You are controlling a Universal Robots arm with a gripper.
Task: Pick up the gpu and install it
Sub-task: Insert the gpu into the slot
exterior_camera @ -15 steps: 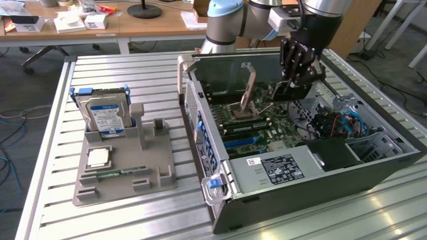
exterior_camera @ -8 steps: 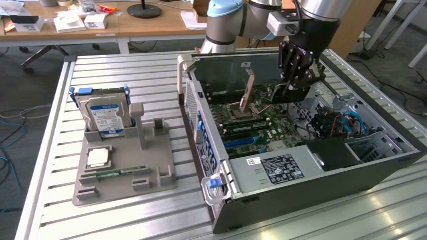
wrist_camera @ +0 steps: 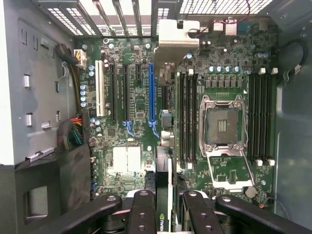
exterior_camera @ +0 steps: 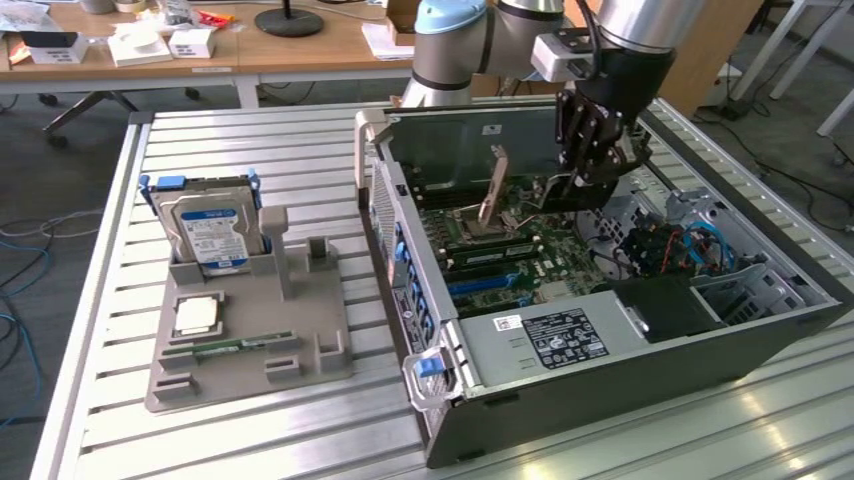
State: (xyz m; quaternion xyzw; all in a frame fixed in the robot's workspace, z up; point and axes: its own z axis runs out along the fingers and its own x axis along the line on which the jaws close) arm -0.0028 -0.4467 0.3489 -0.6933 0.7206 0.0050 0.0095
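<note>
We see the black two-fingered pincer (exterior_camera: 594,178) reaching down into a dark grey metal computer case (exterior_camera: 747,335) that lies open on its side on the slatted metal worktop (exterior_camera: 267,430). Its fingers (wrist_camera: 142,214) are closed part-way, one on each flat face of the gpu (wrist_camera: 164,87), a thin dark expansion card with a bent silver end bracket. The pincer grips it near the end away from that bracket.

In the wrist view the gpu appears edge-on, running over the green motherboard (wrist_camera: 129,105) towards the case's slotted rear wall. It lines up just beside the long blue expansion slot (wrist_camera: 151,92), between that slot and the nearer bank of black memory slots. We cannot tell whether its lower edge touches the board. In the exterior view the card is the dark piece between the fingers above the motherboard.

Beyond those memory slots sits the square silver processor socket (wrist_camera: 222,127), its frame empty. A grey power supply with a white label (exterior_camera: 561,335) fills the case's near end in the exterior view.

At the exterior view's left, well apart from the case, a grey plastic holder (exterior_camera: 314,345) rests on the worktop. A silver hard drive with a blue-white label (exterior_camera: 214,235) stands upright in it.
</note>
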